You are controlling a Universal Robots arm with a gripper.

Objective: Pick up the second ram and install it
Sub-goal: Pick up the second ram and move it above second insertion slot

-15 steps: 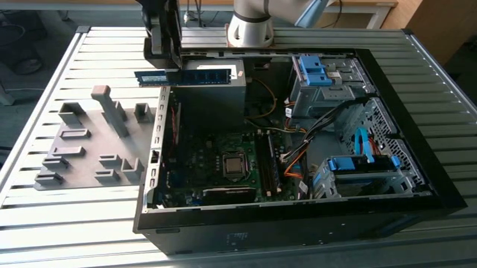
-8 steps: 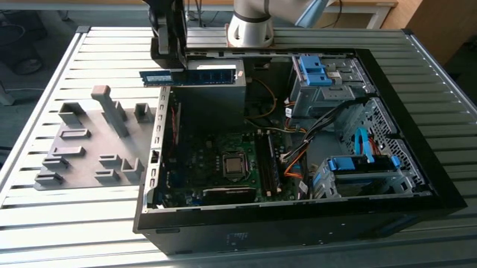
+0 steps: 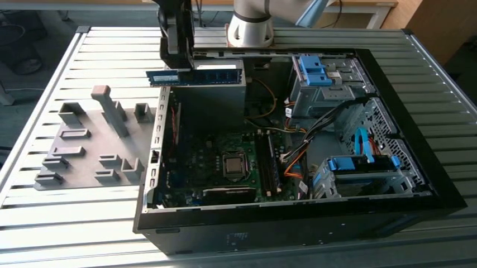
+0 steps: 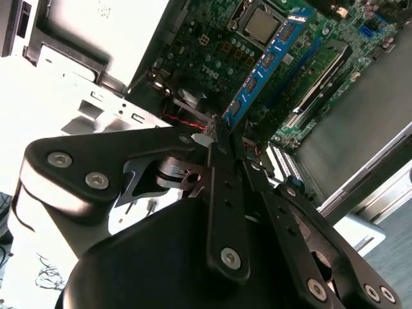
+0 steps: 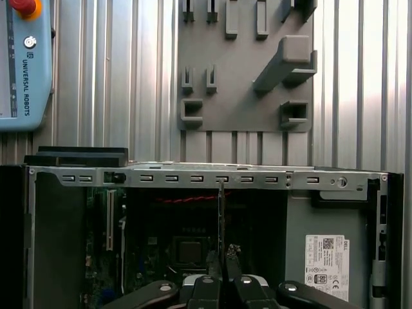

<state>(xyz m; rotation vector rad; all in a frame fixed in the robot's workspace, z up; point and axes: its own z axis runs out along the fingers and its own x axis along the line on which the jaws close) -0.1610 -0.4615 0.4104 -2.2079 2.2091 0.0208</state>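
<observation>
A white printed label [image 5: 327, 257] sat on the grey inner panel of the open black computer case [image 3: 298, 223]. A smaller pale sticker showed on the long, flat blue-green circuit-board stick, the second ram [image 3: 195, 77]. A light blue handheld control unit with a red button [image 5: 22, 58] also bore lettering.

In the exterior view the arm reached down at about 12 o'clock, with its black two-fingered gripper [image 3: 179, 70] pointing downward. The fingers [image 4: 219, 187] were closed tight near the middle of the ram [image 4: 270, 58], which was held level and on edge in the air. The stick hung over the case's far rim, at 11 o'clock from the green motherboard [image 3: 223, 151] and well above it.

The first wrist view showed the ram [image 5: 221, 212] edge-on over the case's open cavity. The grey plastic holder tray [image 3: 82, 167] lay at 9 o'clock of the case on the ribbed metal table [image 3: 75, 223]. Bright blue plastic latches [image 3: 313, 70] stood at 1 o'clock, apart from the stick.
</observation>
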